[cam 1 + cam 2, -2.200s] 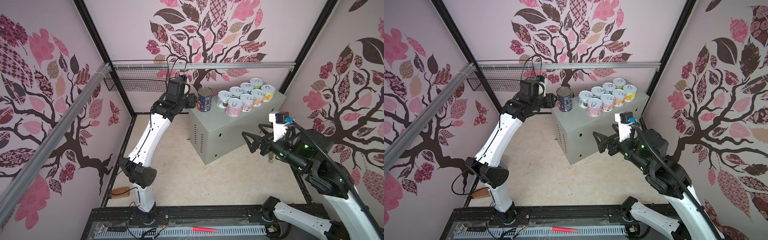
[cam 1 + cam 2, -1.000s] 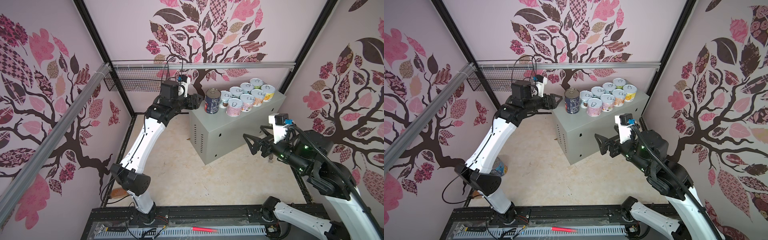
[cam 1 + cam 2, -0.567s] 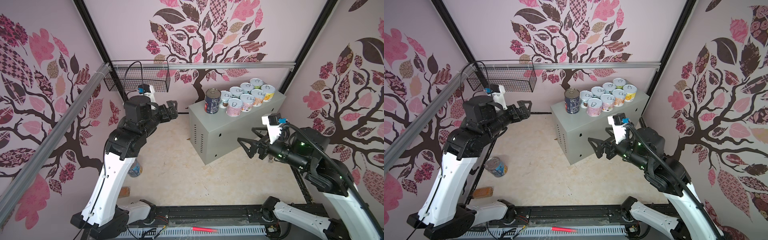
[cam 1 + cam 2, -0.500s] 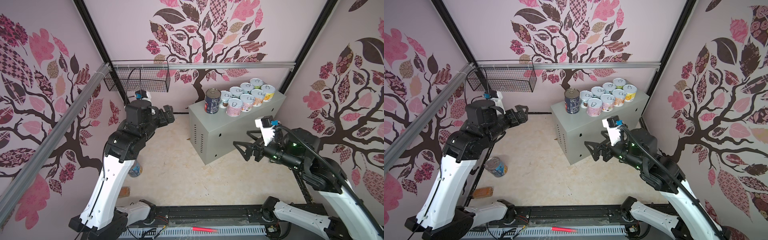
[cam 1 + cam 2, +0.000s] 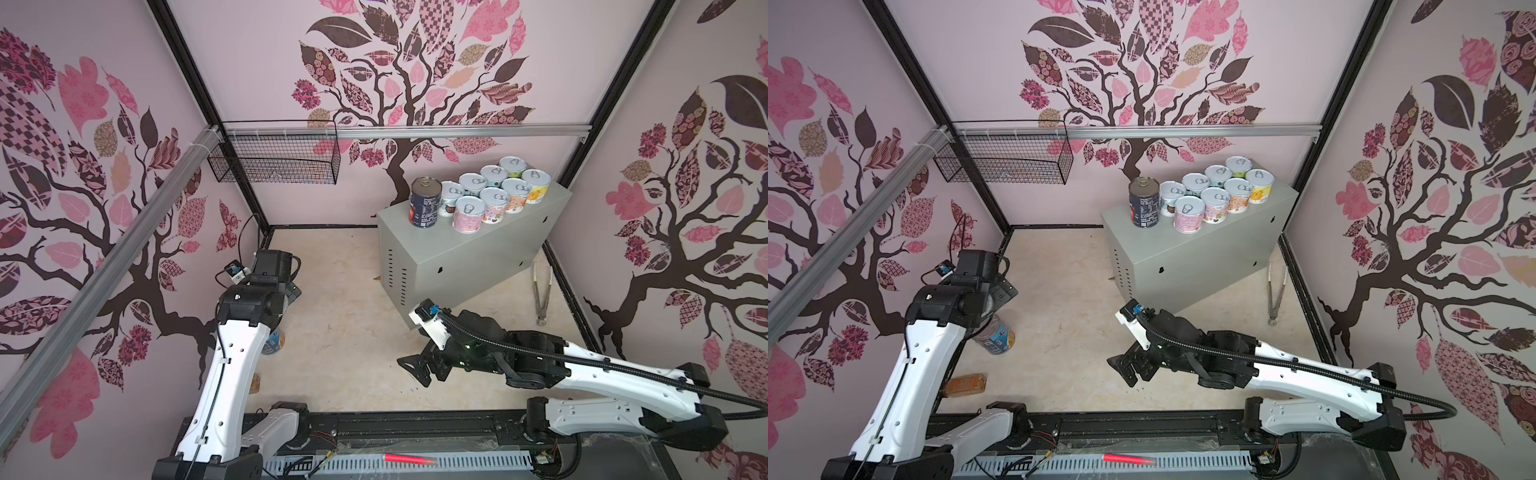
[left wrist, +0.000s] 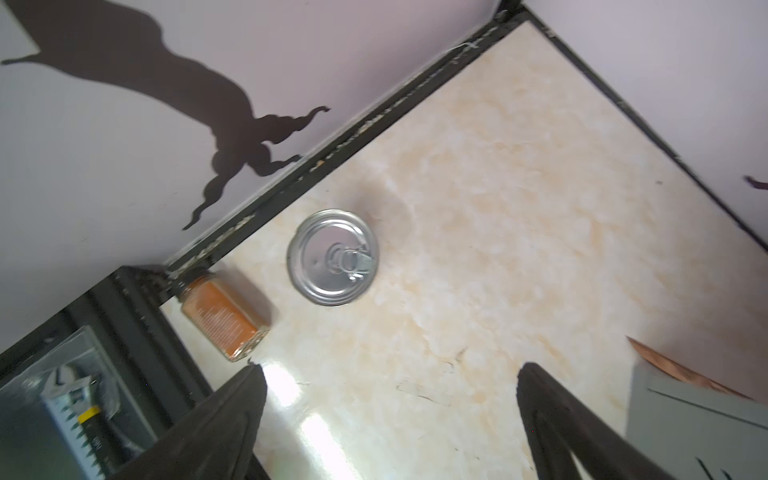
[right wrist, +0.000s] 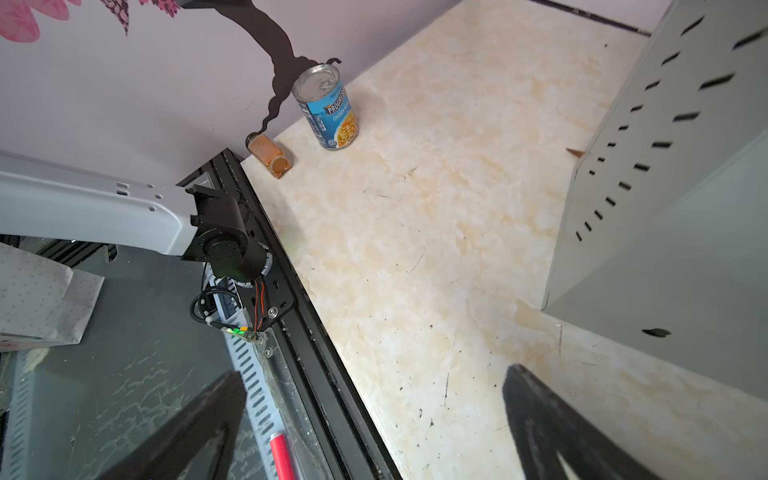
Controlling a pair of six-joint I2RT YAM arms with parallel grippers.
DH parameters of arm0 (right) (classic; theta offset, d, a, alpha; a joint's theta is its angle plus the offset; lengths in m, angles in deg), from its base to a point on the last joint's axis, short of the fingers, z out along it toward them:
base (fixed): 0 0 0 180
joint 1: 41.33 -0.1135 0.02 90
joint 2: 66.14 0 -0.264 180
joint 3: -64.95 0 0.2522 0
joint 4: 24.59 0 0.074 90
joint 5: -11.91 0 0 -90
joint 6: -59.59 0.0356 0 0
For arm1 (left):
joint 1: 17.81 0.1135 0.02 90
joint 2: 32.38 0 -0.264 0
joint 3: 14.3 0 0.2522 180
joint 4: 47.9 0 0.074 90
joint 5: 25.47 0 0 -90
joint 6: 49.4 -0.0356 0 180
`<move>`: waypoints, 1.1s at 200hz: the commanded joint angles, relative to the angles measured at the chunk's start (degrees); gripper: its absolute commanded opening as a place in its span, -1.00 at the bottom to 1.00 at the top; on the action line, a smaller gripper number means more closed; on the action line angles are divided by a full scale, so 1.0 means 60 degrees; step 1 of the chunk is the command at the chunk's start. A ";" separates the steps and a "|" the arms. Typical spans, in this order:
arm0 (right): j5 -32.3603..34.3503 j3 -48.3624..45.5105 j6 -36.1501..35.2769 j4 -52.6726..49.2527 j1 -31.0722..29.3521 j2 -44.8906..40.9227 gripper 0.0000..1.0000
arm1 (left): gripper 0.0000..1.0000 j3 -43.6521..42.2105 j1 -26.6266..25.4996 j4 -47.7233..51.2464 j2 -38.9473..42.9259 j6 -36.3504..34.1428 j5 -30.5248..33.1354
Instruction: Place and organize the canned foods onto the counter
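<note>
The counter [image 5: 478, 257] [image 5: 1196, 257] is a grey vented metal box at the back right. On its top stand several short pastel cans [image 5: 494, 195] [image 5: 1214, 203] and a tall dark-labelled can [image 5: 425, 203] [image 5: 1144, 203]. A blue-labelled can [image 5: 995, 334] [image 7: 330, 108] stands upright on the floor by the left wall; its silver lid [image 6: 332, 257] shows in the left wrist view. My left gripper [image 5: 1007, 293] [image 6: 392, 370] hangs above the floor near it, open and empty. My right gripper [image 5: 415, 368] [image 7: 374, 374] is low in front of the counter, open and empty.
An orange spice jar [image 6: 224, 320] [image 7: 270, 156] lies on the floor near the blue-labelled can. Metal tongs [image 5: 542, 291] lie right of the counter. A black wire basket [image 5: 276, 160] hangs on the back rail. A red pen [image 5: 409, 459] rests on the front rail.
My left gripper let go of the dark-labelled can on the counter, then swung left and down towards the floor. My right arm dropped low in front of the counter.
</note>
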 commanded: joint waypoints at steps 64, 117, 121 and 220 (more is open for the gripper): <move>-0.0235 -0.1425 0.0849 0.1435 -0.0018 -0.0448 1.00 | 0.96 -0.2497 0.0381 -0.0827 -0.0797 0.2574 0.1421; -0.0326 -0.1954 0.0930 0.1618 -0.0018 -0.0599 1.00 | 0.96 -0.3191 0.0383 -0.1469 -0.1971 0.3958 0.2332; -0.0326 -0.1977 0.0923 0.1619 -0.0018 -0.0603 1.00 | 0.96 -0.3212 0.0382 -0.1428 -0.2096 0.4112 0.2446; -0.0378 -0.2441 0.0770 0.1694 -0.0004 -0.0720 1.00 | 0.96 -0.3123 0.0273 -0.2331 -0.4484 0.5092 0.3231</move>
